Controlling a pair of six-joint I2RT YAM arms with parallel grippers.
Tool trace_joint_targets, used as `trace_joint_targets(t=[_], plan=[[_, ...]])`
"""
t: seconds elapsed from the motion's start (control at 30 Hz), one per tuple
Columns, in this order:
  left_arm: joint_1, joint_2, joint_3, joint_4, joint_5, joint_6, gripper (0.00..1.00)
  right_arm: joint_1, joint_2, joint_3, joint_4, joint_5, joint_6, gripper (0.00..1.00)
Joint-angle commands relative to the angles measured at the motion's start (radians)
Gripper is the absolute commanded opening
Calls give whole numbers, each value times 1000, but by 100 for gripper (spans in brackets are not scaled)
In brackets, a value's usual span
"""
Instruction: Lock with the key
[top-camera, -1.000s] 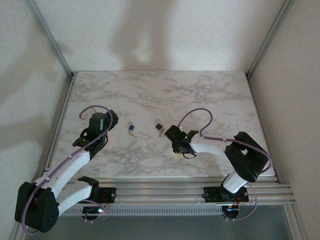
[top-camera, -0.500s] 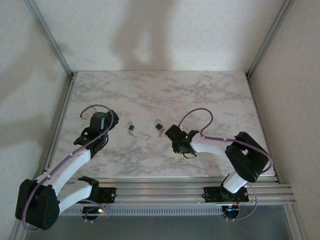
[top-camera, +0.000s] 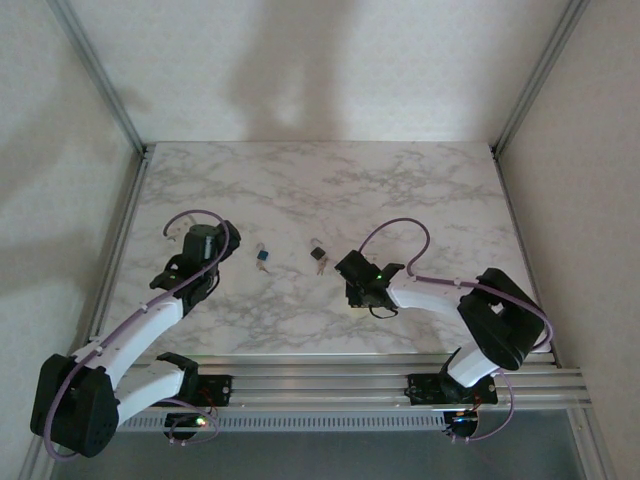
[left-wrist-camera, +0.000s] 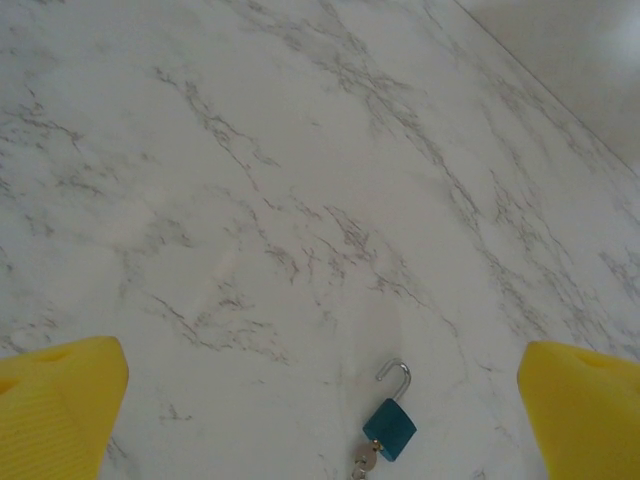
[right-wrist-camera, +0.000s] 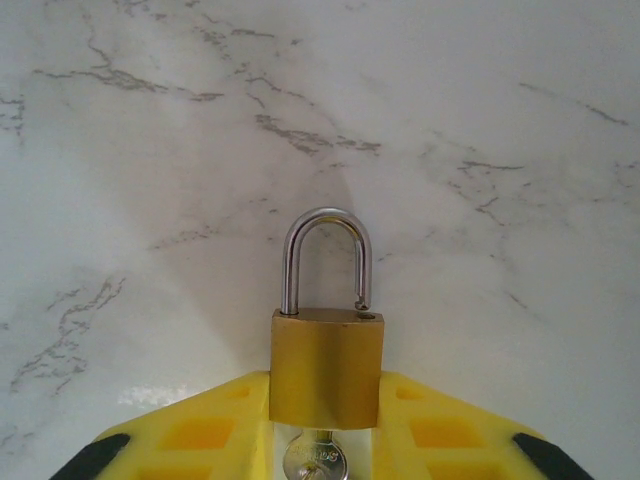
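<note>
**Brass padlock pinched in the right end effector; left end effector wide open above a teal padlock**

In the right wrist view the brass padlock (right-wrist-camera: 325, 365) stands in the lower middle of the frame. Its body is upright in the picture, and its steel shackle (right-wrist-camera: 322, 228) arches toward the frame's centre. The shackle's left leg runs down into the body. The right leg's notched tip ends right at the body's top edge, and I cannot tell whether it is latched. A silver key (right-wrist-camera: 314, 461) shows just below the body at the bottom edge, in line with it.

The right end effector (right-wrist-camera: 325, 405) is closed to a narrow gap. Its yellow fingers (right-wrist-camera: 190, 435) press against the lower left and lower right sides of the brass body, so the lock is held between them. The shackle points away from the fingers, over the marble worktop (right-wrist-camera: 480, 120).

In the left wrist view the left end effector (left-wrist-camera: 322, 400) is spread as wide as it goes and holds nothing. One yellow finger sits in the lower left corner and the other at the lower right. A teal padlock (left-wrist-camera: 390, 428) lies on the worktop between them, nearer the right finger and touching neither. Its shackle is swung open toward the frame's centre, and a second key (left-wrist-camera: 362, 465) sits at its lower end.

In the top view the teal padlock lies between the two end effectors, slightly left of the picture's centre.
</note>
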Motion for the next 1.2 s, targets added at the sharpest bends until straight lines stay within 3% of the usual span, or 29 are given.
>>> trace_joint_targets(t=[0.0, 0.43, 1.17], plan=[[-21, 7, -1, 5, 20, -31, 100, 1, -33, -26, 29, -55, -37, 26], [-150, 77, -3, 66, 63, -119, 99, 25, -94, -71, 137, -116, -117, 27], [-361, 371, 110, 240, 172, -270, 96, 51, -169, -137, 273, -191, -181, 27]])
